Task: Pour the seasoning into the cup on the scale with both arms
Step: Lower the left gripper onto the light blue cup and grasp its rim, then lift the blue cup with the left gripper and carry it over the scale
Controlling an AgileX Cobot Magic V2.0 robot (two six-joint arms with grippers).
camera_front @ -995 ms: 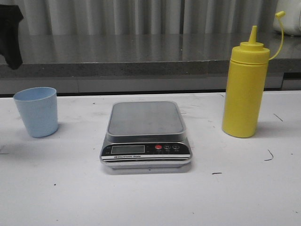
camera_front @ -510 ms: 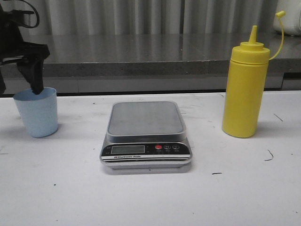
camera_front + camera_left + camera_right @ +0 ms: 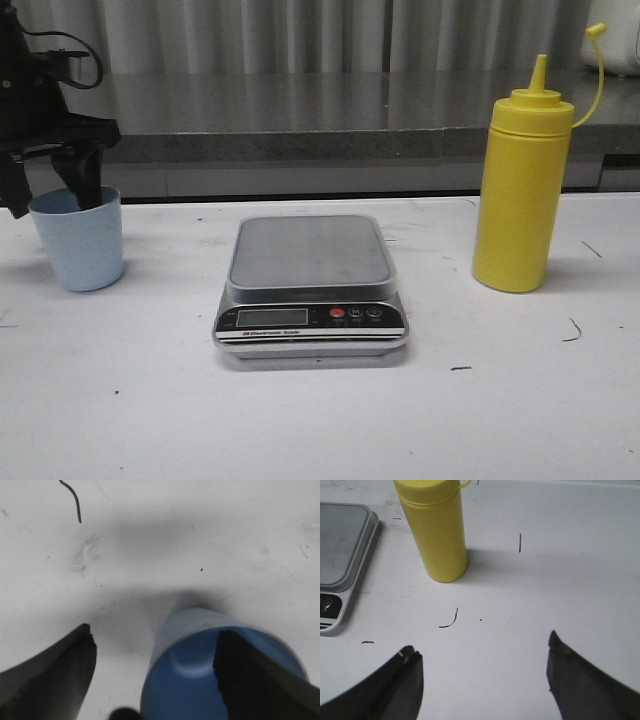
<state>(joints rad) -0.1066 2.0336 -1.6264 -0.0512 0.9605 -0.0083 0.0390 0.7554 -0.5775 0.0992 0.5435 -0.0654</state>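
Front view shows you the flat silver-grey digital scale [image 3: 310, 283] with its square steel platform bare, sitting on the white table [image 3: 320, 420]. Well to the left of the scale stands the small pale blue tapered plastic cup [image 3: 78, 238], upright on the table. Your left gripper [image 3: 48, 188] has its jaws spread wide across the cup's rim: one black finger [image 3: 82, 180] dips inside the mouth on the side nearer the scale, the other hangs outside the wall on the far side from the scale. From the left wrist camera you see the same straddle, with the cup [image 3: 200, 680] open below you, one finger inside it and the other out over bare table; whether either finger touches the wall you cannot tell. To the right of the scale, well apart from it, stands the tall yellow plastic squeeze bottle [image 3: 522, 180] with pointed nozzle and tethered cap, upright. Your right gripper [image 3: 482, 672] is spread wide, nothing between its fingers, hovering over the table short of the bottle [image 3: 435, 530].
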